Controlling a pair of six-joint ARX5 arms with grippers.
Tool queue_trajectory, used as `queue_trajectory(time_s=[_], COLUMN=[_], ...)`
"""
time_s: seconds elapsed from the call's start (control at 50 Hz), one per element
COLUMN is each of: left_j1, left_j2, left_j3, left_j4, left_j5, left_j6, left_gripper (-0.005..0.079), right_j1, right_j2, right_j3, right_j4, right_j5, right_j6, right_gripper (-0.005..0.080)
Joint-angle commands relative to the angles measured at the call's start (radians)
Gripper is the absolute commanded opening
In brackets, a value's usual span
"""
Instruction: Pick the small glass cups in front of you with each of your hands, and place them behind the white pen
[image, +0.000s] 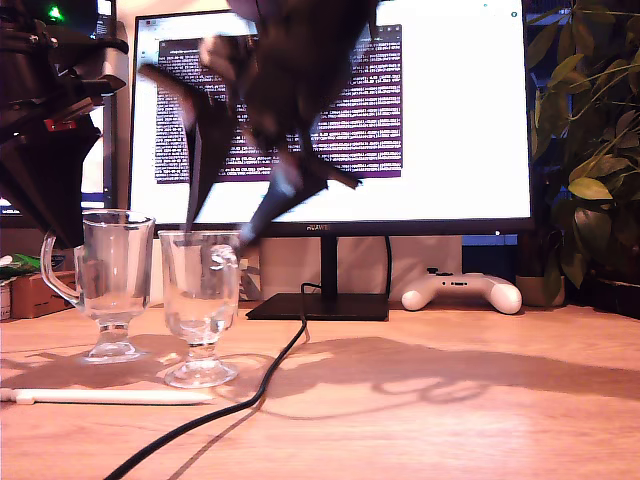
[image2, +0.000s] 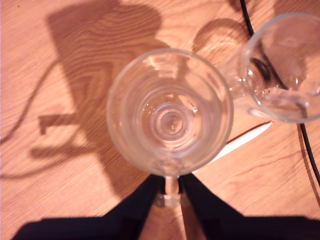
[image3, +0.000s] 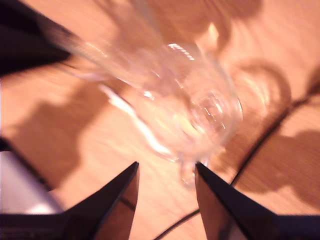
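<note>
— Is there any writing you can read?

— Only "HUAWEI" on the lower edge of the monitor (image: 330, 120). The lines on its screen are too small to read.

— Where are the cups?

— Both stand on the wooden table (image: 480, 400), at the exterior view's left, side by side. The white pen (image: 105, 397) lies before them, nearer the camera, and a black cable (image: 270, 375) passes beside.

— And the grippers?

— My first gripper (image2: 170, 182) has its fingers on both sides of the handle of the first glass cup (image2: 170, 112) (whether they press it, I cannot tell). My second gripper (image3: 166, 167) is blurred, jaws apart, above the second glass cup (image: 201, 300).

— Anything cut off?

— The first arm is mostly out of frame in the exterior view.
</note>
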Motion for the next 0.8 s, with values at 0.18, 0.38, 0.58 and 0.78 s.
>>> queue_trajectory(time_s=[0.18, 0.38, 0.58, 0.78], left_j1=[-0.003, -0.001, 0.0, 0.0], left_j2=[-0.023, -0.005, 0.002, 0.002], left_j3=[-0.01, -0.028, -0.042, -0.042], left_j4=[0.011, 0.024, 0.036, 0.038], left_j5=[-0.013, -0.026, -0.024, -0.021], left_j6=[0.006, 0.006, 0.006, 0.005], left_gripper=[-0.0022, -0.0021, 0.0027, 0.0137], right_j1=[0.009, 0.008, 0.001, 0.001], right_j2=[0.019, 0.008, -0.014, -0.017], right_j3=[0.132, 0.166, 0.166, 0.166], right_j4=[-0.111, -0.156, -0.163, -0.169], right_j5=[-0.018, -0.022, -0.022, -0.022], right_j6=[-0.049, -0.06, -0.063, -0.067], right_gripper=[0.0321, 0.0322, 0.0322, 0.0322])
